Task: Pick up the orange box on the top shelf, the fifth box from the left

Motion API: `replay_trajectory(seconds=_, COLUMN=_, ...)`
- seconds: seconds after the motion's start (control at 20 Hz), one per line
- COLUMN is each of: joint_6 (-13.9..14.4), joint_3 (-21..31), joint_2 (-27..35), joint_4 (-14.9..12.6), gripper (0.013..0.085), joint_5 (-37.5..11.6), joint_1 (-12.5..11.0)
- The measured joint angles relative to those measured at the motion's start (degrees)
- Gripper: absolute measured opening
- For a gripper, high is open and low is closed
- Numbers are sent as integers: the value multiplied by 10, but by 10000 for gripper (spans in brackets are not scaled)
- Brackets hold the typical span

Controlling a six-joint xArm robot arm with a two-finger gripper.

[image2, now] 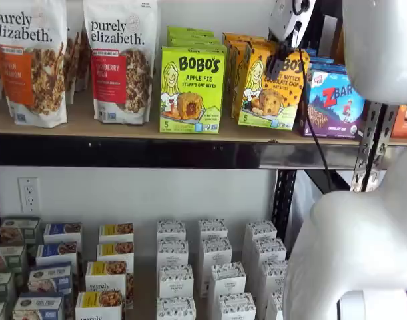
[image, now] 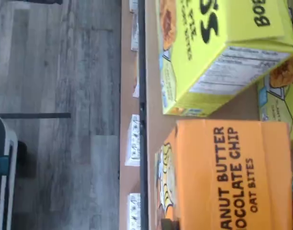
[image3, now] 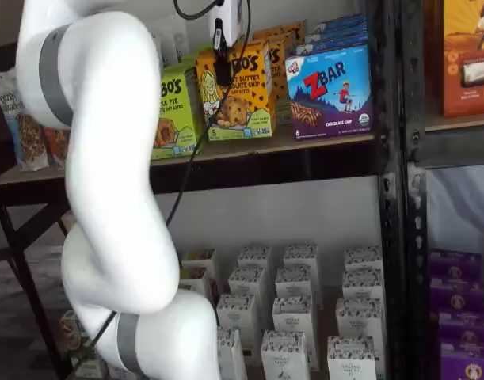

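Note:
The orange box (image2: 270, 90) stands upright on the top shelf (image2: 123, 127), between a lime-green Bobo's box and a blue ZBar box. It shows in both shelf views (image3: 240, 95), and the wrist view shows its top close up (image: 232, 177). My gripper (image2: 275, 67) hangs just in front of the orange box's upper front face, its white body above. In a shelf view (image3: 223, 75) only a dark finger shows against the box, side-on. No gap shows and nothing is in the fingers. More orange boxes stand behind the front one.
The lime-green Apple Pie box (image2: 192, 90) stands left of the orange box and the ZBar box (image2: 333, 100) right. Granola bags (image2: 120, 60) stand further left. Small white boxes (image2: 213, 267) fill the lower level. My white arm (image3: 107, 158) hides part of the shelves.

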Motion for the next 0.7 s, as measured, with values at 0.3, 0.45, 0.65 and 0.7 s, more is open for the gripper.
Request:
replay_trajectory(seconds=0.3, joint_6=9, joint_3=12, joint_2=-33, joint_4=8, gripper=370, joint_5=25, joint_1=1)
replay_trajectory(seconds=0.45, joint_6=15, joint_3=21, joint_2=-52, joint_4=5, gripper=370, joint_5=31, joint_1=5)
replay_trajectory(seconds=0.65, joint_6=23, joint_3=36, joint_2=-77, joint_4=-2, gripper=370, joint_5=37, joint_1=13)
replay_trajectory(seconds=0.7, joint_6=25, joint_3=40, joint_2=-84, joint_4=-4, gripper=370, joint_5=38, joint_1=15)
